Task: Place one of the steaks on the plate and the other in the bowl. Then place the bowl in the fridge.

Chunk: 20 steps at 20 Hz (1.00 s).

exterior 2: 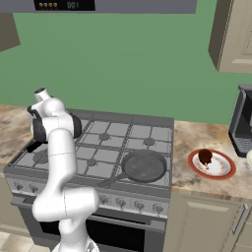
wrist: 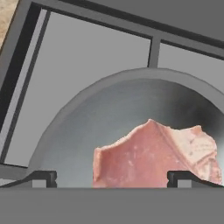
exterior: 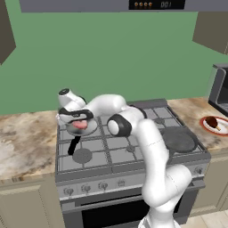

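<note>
The pale pink steak (exterior: 80, 125) (wrist: 153, 154) lies in a small grey pan (exterior: 83, 129) (wrist: 87, 131) on the stove's rear left burner. My gripper (exterior: 78, 119) (wrist: 111, 178) hangs open just above it, pointing down, with one fingertip beside the meat and the other over it, not touching it. The dark brown steak (exterior: 212, 122) (exterior 2: 204, 157) rests on the red-rimmed plate (exterior: 221, 129) (exterior 2: 224, 171) on the counter right of the stove. A pale rounded edge at the right border of the right base view looks like the bowl (exterior 2: 249, 158). The fridge is out of view.
A second, larger grey pan (exterior: 179, 140) (exterior 2: 144, 166) sits on the front right burner, its grey handle toward the stove front. The small pan's black handle (exterior: 73, 145) points toward me. A dark appliance (exterior 2: 243, 123) stands behind the plate. Marble counter (exterior: 24, 142) flanks the stove.
</note>
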Tool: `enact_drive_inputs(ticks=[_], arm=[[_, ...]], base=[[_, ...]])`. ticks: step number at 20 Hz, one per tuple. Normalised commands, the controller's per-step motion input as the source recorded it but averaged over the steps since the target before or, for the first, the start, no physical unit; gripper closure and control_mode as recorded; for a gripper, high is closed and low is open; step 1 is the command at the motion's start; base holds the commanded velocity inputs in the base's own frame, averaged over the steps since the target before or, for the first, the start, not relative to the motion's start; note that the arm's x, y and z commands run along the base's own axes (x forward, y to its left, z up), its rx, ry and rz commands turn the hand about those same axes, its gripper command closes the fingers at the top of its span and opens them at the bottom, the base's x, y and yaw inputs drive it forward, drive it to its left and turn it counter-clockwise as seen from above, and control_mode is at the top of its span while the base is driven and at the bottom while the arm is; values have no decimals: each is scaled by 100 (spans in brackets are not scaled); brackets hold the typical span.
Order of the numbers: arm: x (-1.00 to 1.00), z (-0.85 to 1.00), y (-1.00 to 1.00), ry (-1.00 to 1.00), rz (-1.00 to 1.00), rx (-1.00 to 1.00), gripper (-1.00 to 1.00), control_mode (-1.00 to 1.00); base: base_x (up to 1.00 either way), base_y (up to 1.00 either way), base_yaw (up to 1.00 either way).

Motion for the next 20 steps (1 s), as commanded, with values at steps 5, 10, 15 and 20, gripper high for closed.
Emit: enact_drive_inputs(ticks=[5, 10, 15, 20], arm=[[0, -32, -16, 5, 0, -2, -100, -100], [0, -30, -33, 4, 0, -1, 100, -100], [0, -21, -30, 1, 0, 0, 100, -100], [-32, 15, 0, -4, 6, 0, 100, -100]], base=[[0, 0, 0], [0, 0, 0], [0, 0, 0], [0, 0, 0]])
